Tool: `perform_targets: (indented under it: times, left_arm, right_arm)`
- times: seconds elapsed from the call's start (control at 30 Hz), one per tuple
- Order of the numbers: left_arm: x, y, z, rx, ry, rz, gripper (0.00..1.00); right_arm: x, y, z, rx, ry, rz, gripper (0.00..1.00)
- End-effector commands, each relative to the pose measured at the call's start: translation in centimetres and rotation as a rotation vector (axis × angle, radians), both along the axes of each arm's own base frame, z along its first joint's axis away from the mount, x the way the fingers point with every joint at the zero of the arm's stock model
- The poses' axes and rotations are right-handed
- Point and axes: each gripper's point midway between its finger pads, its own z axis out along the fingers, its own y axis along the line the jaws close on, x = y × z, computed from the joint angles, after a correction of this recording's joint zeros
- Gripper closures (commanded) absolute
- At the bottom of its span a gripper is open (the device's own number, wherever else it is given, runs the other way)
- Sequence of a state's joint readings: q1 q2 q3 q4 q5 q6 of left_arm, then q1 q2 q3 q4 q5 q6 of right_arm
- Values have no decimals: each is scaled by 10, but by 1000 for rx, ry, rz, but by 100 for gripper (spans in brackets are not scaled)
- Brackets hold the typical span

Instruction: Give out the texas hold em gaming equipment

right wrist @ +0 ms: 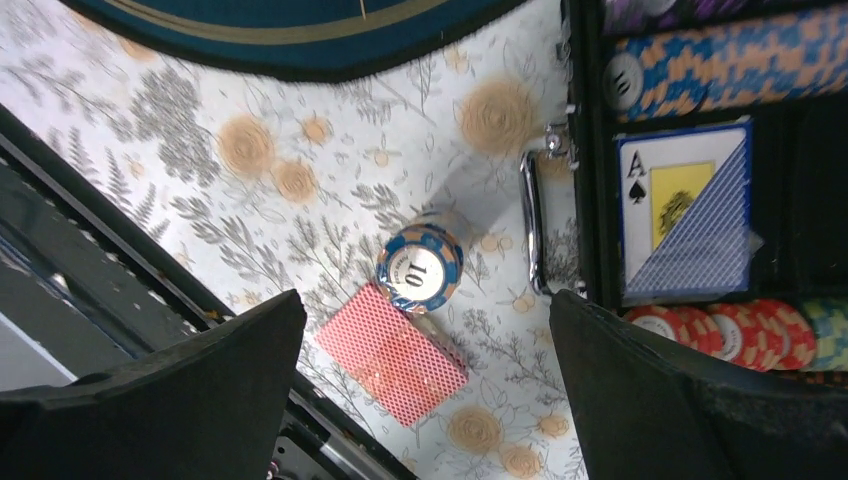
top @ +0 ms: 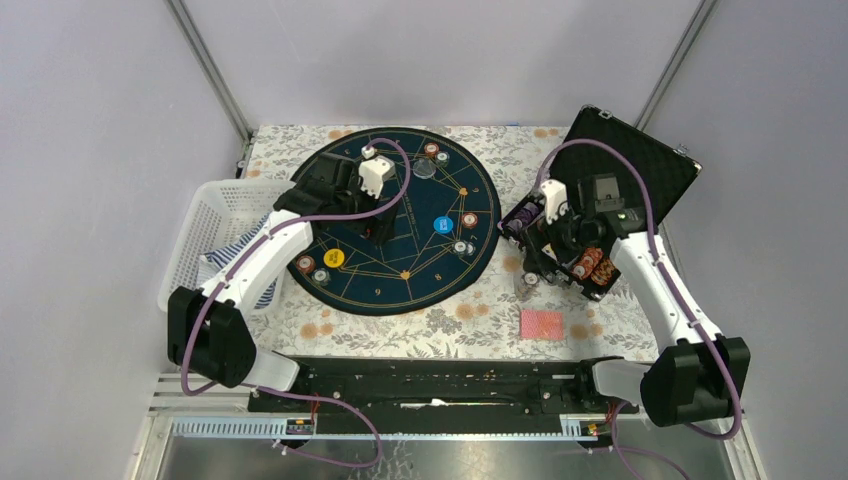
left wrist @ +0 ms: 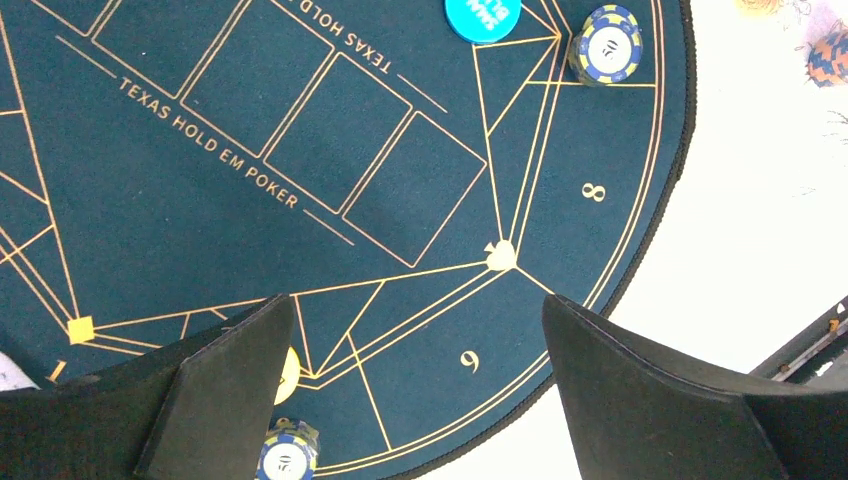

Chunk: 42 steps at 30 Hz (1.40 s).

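Over the Texas Hold Em Poker mat (left wrist: 200,200), left gripper (left wrist: 415,400) spread wide, holding nothing; blue button (left wrist: 483,15) and "50" chip stack (left wrist: 605,42) ahead, yellow button (left wrist: 290,375) half hidden behind one finger. Over the floral tablecloth (right wrist: 300,230), right gripper (right wrist: 425,400) likewise spread and empty, framing a "10" chip stack (right wrist: 420,270) just beside a red-backed card deck (right wrist: 392,355), open case (right wrist: 585,100) alongside.

Robot lab test cell, plain grey walls (top: 450,50), aluminium frame posts (top: 210,65), arms (top: 250,265) bolted to a rail (top: 430,385)

red card deck (right wrist: 391,357), chip stack (right wrist: 419,271) nearby
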<state>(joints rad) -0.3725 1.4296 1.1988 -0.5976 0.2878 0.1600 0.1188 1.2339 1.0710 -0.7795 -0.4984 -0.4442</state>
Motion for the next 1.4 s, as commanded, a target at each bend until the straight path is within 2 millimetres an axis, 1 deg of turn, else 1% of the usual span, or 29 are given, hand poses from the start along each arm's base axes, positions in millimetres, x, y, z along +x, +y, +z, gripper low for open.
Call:
perform_targets:
  times: [0.0, 0.13, 0.2, 0.33, 0.47, 0.57, 0.7, 0.8, 0.97, 1.37]
  left_arm:
    - [1, 5, 16, -32, -43, 8, 1]
    - [2, 7, 20, -35, -41, 17, 1]
    - [3, 9, 22, -35, -46, 23, 1]
    - [2, 8, 25, -46, -46, 25, 1]
    - [3, 9, 24, -48, -43, 31, 1]
    - [3, 10, 24, -50, -42, 34, 1]
    - [4, 12, 25, -47, -46, 40, 1]
    - [5, 13, 24, -48, -43, 41, 1]
    - [6, 12, 23, -54, -36, 40, 1]
    - [8, 12, 21, -55, -30, 43, 1]
  right_arm:
    - [-13, -9, -33, -160, 26, 32, 0]
    - [-18, -2, -61, -255, 36, 64, 0]
    - [-18, -2, -73, -290, 42, 62, 0]
    - [-12, -4, -89, -335, 36, 57, 0]
    - [-12, 0, -103, -343, 59, 76, 4]
    - [-11, 4, -110, -337, 68, 83, 10]
    - [-13, 7, -118, -332, 88, 91, 23]
    - [-18, 10, -124, -334, 113, 109, 30]
    - [-22, 12, -132, -343, 136, 129, 40]
    - [-29, 15, -145, -363, 171, 162, 48]
